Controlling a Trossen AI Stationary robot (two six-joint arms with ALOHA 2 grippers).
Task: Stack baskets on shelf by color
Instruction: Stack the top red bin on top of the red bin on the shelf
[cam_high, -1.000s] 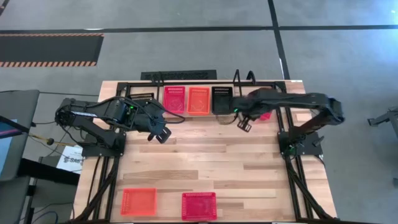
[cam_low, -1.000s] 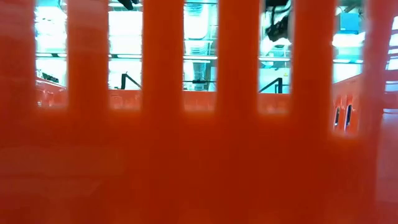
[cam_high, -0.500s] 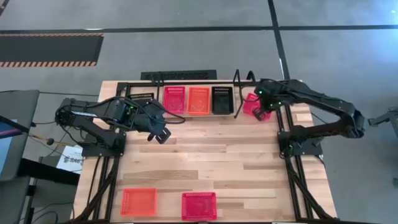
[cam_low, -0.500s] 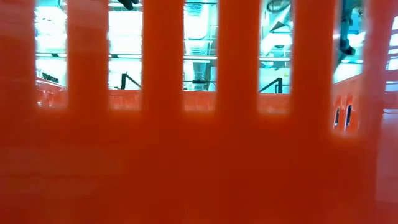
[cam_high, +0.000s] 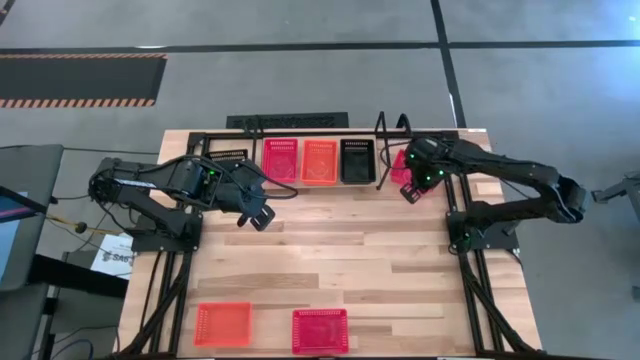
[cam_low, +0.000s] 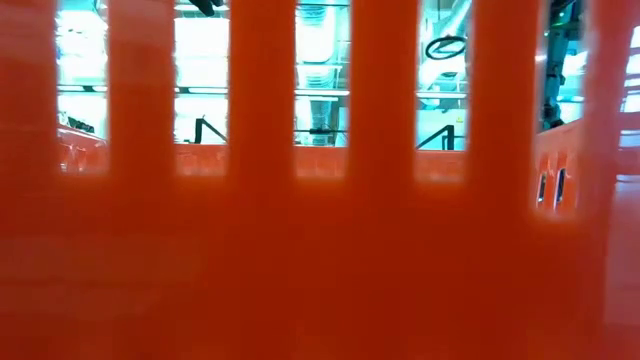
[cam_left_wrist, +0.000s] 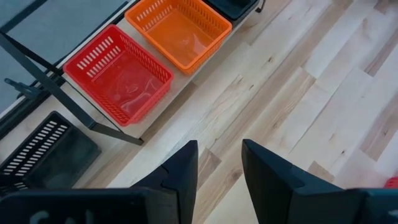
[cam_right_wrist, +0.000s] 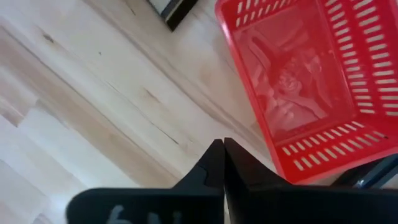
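On the shelf (cam_high: 392, 180), a light board framed in thin black rods along the table's far edge, three baskets sit in a row: a red basket (cam_high: 281, 159), an orange basket (cam_high: 320, 160) and a black basket (cam_high: 357, 159), side by side. All are shallow rectangular tubs with slotted walls. Left of the red one, another black basket (cam_high: 227, 157) lies inside the rod frame. Past the shelf's right upright loop, a red basket (cam_right_wrist: 314, 84) sits near the table's far right corner, open side up. Two more rest at the near edge, well apart from the shelf: an orange one (cam_high: 222, 323) and a red one (cam_high: 320, 330) just to its right.

The right gripper (cam_high: 412, 191) hovers just beside the far-right red basket, on its near side; its fingers (cam_right_wrist: 214, 163) are pressed together and hold nothing. The left gripper (cam_high: 259, 217) hangs over bare wood in front of the shelf's left part, its fingers (cam_left_wrist: 180, 174) parted with only tabletop between them.

The table (cam_high: 330, 255) is pale butcher-block planks on a black frame. Around it is grey floor with dark seams and a hazard-striped strip (cam_high: 80, 101) at the far left. The low view is almost wholly filled by an orange slotted wall (cam_low: 320, 250) right at the lens; through its slots shows a bright, blurred room.
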